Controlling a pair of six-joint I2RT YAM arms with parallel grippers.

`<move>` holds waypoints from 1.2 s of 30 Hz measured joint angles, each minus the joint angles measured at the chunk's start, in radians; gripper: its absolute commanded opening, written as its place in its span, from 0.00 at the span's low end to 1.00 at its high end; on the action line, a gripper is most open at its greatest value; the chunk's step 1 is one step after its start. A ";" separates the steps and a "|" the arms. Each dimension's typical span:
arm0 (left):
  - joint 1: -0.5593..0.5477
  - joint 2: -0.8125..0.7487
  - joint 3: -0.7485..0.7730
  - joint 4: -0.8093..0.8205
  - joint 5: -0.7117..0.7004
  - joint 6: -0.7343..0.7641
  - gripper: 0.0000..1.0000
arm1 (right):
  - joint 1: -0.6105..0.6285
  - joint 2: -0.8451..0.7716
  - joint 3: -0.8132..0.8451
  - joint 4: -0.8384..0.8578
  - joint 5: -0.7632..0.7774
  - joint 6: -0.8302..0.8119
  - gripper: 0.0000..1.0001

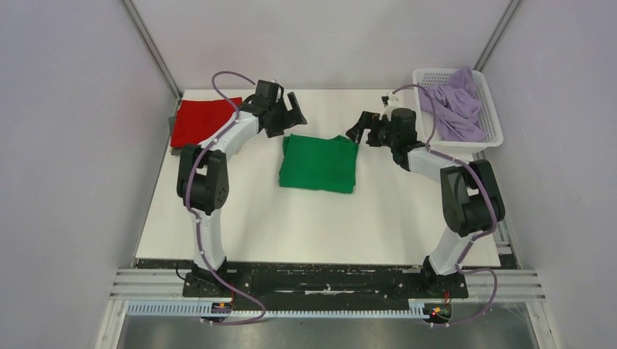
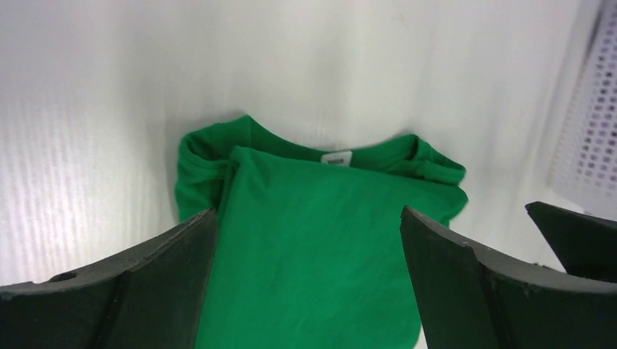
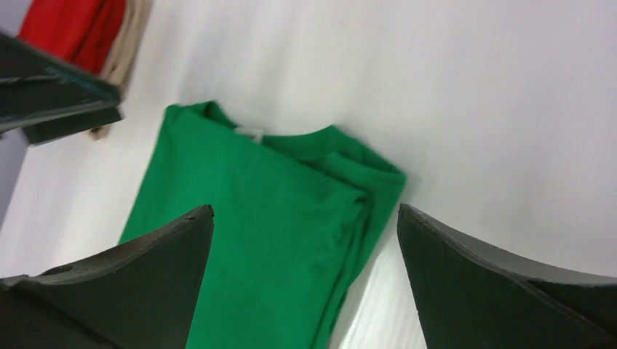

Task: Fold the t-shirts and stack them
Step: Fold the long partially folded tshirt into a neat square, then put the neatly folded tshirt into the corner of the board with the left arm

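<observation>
Across the middle of the overhead view, found the green t-shirt [image 1: 318, 163] folded to a rough square on the white table [image 1: 291, 225], with the left gripper [image 1: 294, 107] and right gripper [image 1: 359, 129] near its far corners, both spread wide and empty. Noted the red t-shirt [image 1: 200, 120] flat at upper left and lavender t-shirts [image 1: 458, 105] heaped limp in the mesh basket [image 1: 495, 134] at upper right. Through the left wrist, saw soft matte knit and a white neck tag [image 2: 337, 158] at the collar. Through the right wrist, saw layered edges bunched at right and a tan t-shirt [image 3: 129, 36] edging the red. Judged folding done and stacking next, needing a pinch through every layer.
</observation>
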 measured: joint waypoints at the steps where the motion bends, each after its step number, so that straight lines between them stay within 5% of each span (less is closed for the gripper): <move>1: -0.001 -0.007 -0.008 0.006 0.029 0.000 1.00 | 0.007 -0.034 -0.031 0.017 -0.018 0.001 0.98; 8: -0.009 0.003 -0.042 0.071 0.142 -0.005 1.00 | 0.069 -0.068 -0.101 0.138 -0.151 0.055 0.98; 18: -0.003 0.211 0.071 0.099 0.167 -0.061 1.00 | 0.058 0.264 0.052 0.202 -0.192 0.105 0.98; 29: -0.070 -0.145 -0.508 0.315 0.170 -0.077 1.00 | 0.091 0.006 -0.364 0.353 -0.212 0.080 0.98; 36: -0.173 -0.340 -0.684 0.230 0.121 -0.080 1.00 | 0.136 -0.214 -0.514 0.205 -0.183 0.021 0.98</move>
